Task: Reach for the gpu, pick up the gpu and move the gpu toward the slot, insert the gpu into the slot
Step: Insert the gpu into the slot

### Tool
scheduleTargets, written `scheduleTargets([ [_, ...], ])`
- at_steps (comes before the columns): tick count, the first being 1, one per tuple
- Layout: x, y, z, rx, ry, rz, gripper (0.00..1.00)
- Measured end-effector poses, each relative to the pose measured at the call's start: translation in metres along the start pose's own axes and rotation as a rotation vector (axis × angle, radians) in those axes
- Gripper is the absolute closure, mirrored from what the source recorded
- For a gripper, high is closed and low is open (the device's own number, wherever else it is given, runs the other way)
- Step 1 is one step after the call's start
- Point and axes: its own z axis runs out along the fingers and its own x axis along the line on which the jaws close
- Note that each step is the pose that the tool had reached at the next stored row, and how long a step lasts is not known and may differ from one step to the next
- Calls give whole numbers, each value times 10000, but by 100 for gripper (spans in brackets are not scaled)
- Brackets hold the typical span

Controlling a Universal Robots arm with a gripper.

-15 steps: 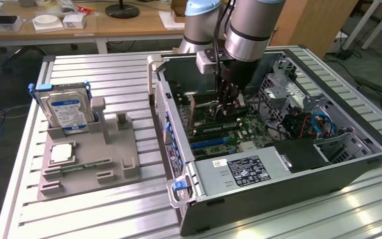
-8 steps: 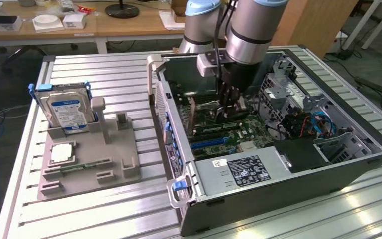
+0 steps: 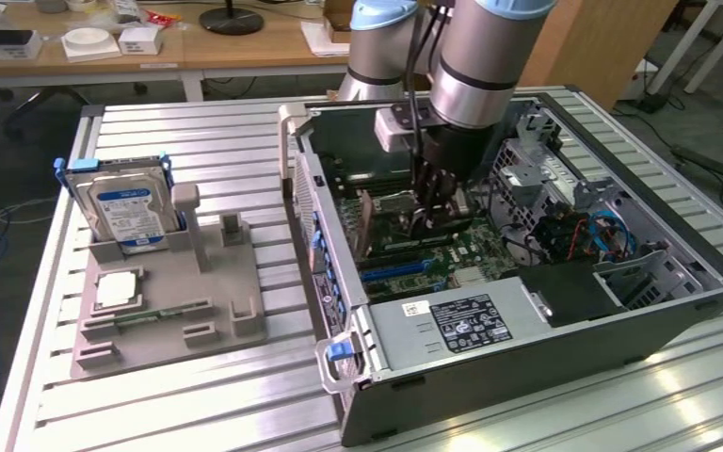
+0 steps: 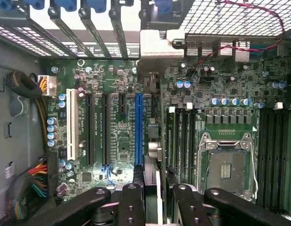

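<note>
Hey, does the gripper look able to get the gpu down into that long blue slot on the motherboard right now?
Probably yes. The gripper holds the gpu edge-on, close alongside the blue slot, and nothing I can see lies across that slot.

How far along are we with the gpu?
Done: the gpu is off the tray and gripped in the claw. In hand: it hangs edge-on alongside the blue slot inside the case. Left: seating it; I cannot tell that it is in yet.
</note>
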Motion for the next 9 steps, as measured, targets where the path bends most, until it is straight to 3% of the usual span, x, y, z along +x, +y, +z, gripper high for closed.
scheduleTargets([
  [9,13,77,63,-1,5,-1,72],
])
